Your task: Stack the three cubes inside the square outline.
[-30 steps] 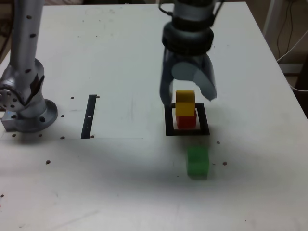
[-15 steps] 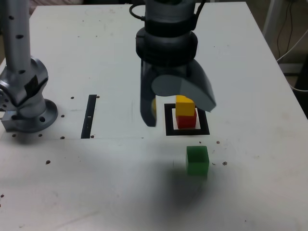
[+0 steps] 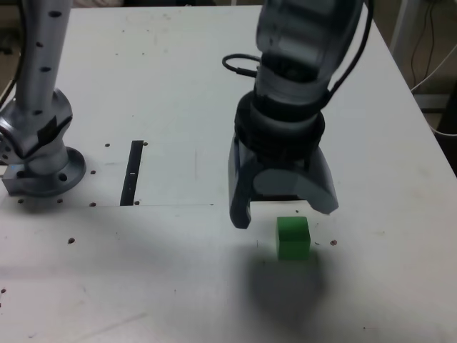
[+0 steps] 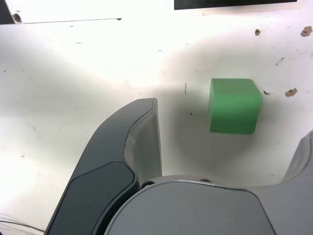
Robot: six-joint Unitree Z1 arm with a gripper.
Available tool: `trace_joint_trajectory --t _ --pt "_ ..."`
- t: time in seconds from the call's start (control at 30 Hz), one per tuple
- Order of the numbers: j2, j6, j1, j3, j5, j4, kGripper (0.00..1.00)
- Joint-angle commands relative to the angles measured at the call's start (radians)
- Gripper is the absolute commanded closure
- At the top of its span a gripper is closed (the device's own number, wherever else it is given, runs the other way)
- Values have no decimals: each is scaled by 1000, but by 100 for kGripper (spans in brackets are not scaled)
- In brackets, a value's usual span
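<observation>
The grey two-fingered gripper [image 3: 282,211] of the silver robot arm hangs over the white tabletop [image 3: 164,107] with its jaws spread wide and nothing between them; it holds no object. In the exterior view it points down toward the near part of the table, its left finger [image 3: 240,207] showing lower in the picture and its right finger [image 3: 318,193] higher. The small solid green cube [image 3: 293,237] rests on the table just nearer than the gripper, below the gap between the fingers and toward the exterior view's right of that gap; it stands apart from both fingers, upright and flat on the surface. In the wrist view the green cube [image 4: 234,105] lies ahead of the open jaws, clear of the dark grey finger [image 4: 122,156] beside it, with only an edge of the other finger showing at the picture's border. A strip of thick black edging [image 4: 234,4] shows at the far side of the wrist view; in the exterior view the gripper body covers the area just beyond the green cube, so only the near edge of the square outline shows between the fingers and the red and yellow cubes cannot be seen there. A thin straight black strip [image 3: 133,173] lies on the table to the exterior view's left, near the arm's round silver base [image 3: 39,168]. Small dark specks dot the tabletop.
</observation>
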State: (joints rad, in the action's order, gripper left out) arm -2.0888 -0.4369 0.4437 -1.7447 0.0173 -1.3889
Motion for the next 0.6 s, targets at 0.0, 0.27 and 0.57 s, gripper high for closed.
trace_joint_trajectory --t 0.0,0.27,0.57 --pt "-19 9 0 -11 1 6 1" --pt "-103 55 -18 -52 12 24 4" --pt "-161 113 -59 -52 54 30 13"
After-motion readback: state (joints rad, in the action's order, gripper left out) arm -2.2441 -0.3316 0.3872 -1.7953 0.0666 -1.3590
